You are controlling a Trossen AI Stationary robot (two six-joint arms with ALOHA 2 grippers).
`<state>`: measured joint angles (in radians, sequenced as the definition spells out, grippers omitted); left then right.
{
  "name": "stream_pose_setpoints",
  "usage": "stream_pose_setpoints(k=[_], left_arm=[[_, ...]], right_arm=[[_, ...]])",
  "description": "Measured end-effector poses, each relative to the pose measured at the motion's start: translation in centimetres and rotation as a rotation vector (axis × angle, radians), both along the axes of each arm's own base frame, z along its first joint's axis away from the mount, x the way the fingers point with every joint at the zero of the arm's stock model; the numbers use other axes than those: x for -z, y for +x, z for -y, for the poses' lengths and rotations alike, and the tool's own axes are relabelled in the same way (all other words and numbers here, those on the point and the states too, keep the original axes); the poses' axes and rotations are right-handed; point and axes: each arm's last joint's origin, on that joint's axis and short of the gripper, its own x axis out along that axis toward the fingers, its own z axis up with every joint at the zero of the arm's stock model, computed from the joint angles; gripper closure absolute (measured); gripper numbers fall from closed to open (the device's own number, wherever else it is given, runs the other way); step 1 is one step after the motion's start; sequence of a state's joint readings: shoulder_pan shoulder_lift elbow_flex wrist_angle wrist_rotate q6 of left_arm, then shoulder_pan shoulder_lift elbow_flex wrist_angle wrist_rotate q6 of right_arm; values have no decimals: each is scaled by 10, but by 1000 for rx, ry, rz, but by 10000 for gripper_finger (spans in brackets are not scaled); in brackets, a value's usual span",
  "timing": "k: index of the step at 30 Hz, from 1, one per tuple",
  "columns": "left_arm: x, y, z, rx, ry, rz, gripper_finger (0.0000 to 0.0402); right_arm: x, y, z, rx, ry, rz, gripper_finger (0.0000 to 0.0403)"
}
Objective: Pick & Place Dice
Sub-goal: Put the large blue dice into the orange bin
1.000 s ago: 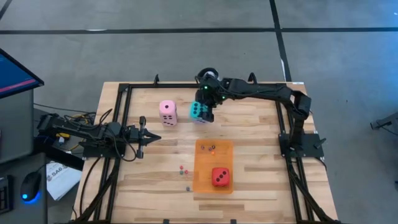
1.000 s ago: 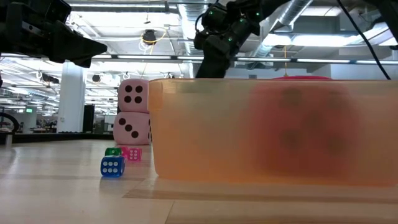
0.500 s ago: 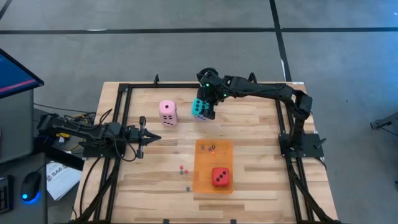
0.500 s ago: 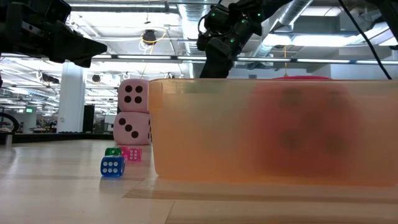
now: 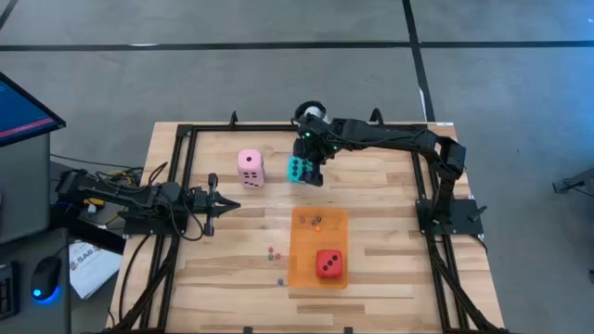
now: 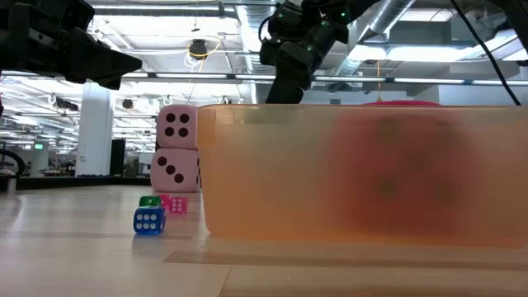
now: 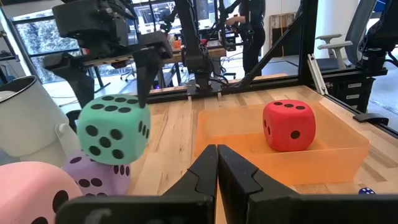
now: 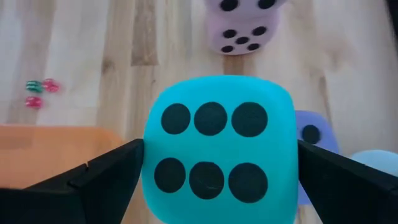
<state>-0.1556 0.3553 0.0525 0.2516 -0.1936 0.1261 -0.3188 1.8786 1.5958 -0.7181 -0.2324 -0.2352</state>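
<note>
Partly done: red die already in orange tray, teal die squeezed between right tool fingers above desk, pink die beside it waiting; left tool closed, far off.

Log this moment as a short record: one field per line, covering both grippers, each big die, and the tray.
right gripper: open wide around the teal die, held off the table at its far side
left gripper: shut, empty, waiting at the table's left
pink die: on the table, left of the teal die; in the low view it shows stacked pink faces
red die: inside the orange tray
purple die: on the table beneath the teal die
small dice: loose on the table left of the tray
</note>
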Motion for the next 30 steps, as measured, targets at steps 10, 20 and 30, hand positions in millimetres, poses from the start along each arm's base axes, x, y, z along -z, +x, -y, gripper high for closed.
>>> stream_pose_setpoints(k=[10, 20, 30], left_arm=[[0, 0, 0, -1, 0, 0, 402], [0, 0, 0, 0, 0, 3, 402], [0, 0, 0, 0, -3, 3, 402]], right_arm=[[-18, -12, -13, -64, 77, 12, 6], [-55, -24, -55, -134, 85, 95, 6], [-47, -15, -103, -199, 126, 44, 6]])
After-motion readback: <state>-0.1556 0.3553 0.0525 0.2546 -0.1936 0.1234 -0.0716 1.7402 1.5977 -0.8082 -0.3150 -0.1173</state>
